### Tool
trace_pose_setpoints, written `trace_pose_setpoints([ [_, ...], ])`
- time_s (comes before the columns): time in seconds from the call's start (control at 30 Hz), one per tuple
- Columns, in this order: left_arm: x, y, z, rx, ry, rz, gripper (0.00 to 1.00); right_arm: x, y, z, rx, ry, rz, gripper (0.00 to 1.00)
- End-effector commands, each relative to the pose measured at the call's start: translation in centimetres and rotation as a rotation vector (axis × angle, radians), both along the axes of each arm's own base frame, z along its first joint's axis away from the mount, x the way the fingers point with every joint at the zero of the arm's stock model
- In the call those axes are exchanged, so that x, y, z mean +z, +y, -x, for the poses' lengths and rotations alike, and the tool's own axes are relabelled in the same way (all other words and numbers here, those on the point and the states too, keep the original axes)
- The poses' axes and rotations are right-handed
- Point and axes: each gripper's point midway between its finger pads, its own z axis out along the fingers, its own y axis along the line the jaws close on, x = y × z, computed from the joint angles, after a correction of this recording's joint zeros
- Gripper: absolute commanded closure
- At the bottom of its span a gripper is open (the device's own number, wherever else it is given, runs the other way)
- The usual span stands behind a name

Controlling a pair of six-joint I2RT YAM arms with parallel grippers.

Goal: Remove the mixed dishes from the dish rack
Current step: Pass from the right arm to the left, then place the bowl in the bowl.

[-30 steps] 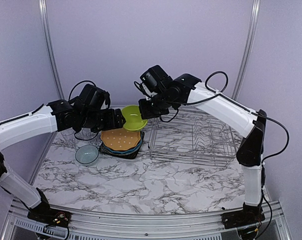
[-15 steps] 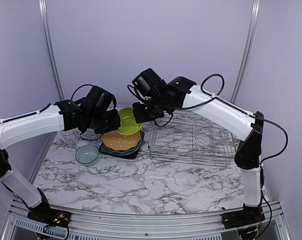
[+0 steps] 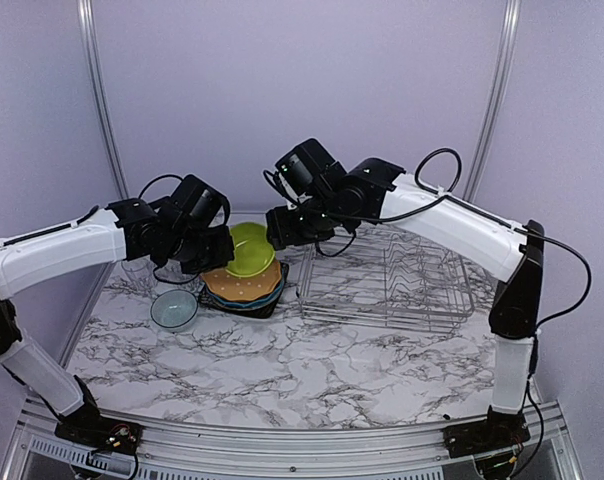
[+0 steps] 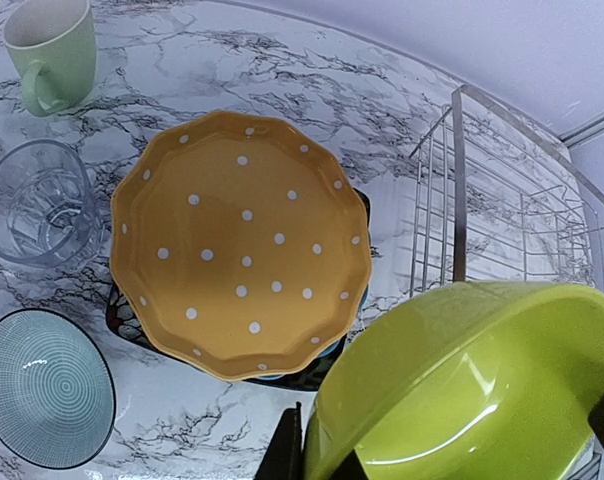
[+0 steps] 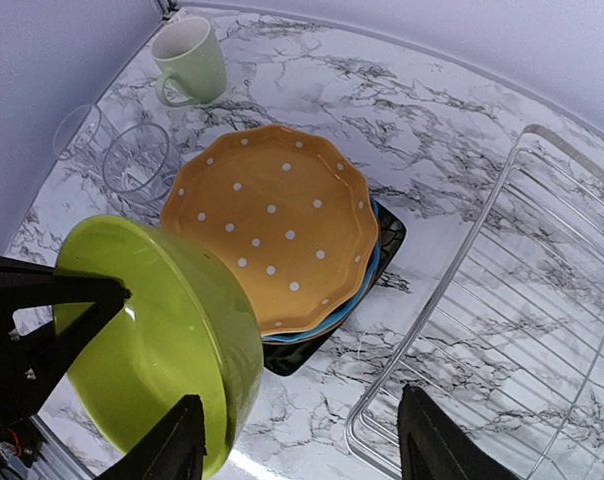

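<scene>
— Over the plate [image 3: 244, 283], who has the bowl [image 3: 250, 250] now?
— Left gripper [image 3: 225, 246]: jaws just pinched its rim, bowl tilted above the plate. Right gripper [image 3: 280, 228], on the plate's rack [image 3: 392, 275] side, just spread and let go. Handover done; rack looks bare, setting down remains.

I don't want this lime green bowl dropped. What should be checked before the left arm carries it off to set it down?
1. Left fingers clamped on the lime green bowl rim: ok.
2. Right fingers apart, bowl not between them: not ok, its rim still is.
3. Right fingers well away from the bowl: not ok, one sits close beside its wall.
4. Gap between bowl and orange dotted plate: cannot tell.
5. Bare table for set-down: ok, in front of the plates.
6. Dish rack holds no more dishes: ok.
</scene>
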Motion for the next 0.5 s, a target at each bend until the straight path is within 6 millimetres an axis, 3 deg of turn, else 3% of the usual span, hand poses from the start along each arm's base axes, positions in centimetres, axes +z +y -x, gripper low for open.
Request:
trace_pose_setpoints([
  [0.0,2.4,2.6,-0.1,0.052,-0.020,0.031,1.00,5.4,-0.9,0.2,0.008,-0.094,-0.111,0.31],
  [0.27,2.5,8.2,0.6,0.125,-0.008,0.014,1.00,7.8,-3.5,0.5,0.018,-0.160,-0.133,0.02],
  [0.47,2.7,11.5,2.2,0.118,-0.003,-0.006,1.00,9.2,-6.7,0.2,0.005,-0.216,-0.160,0.02],
])
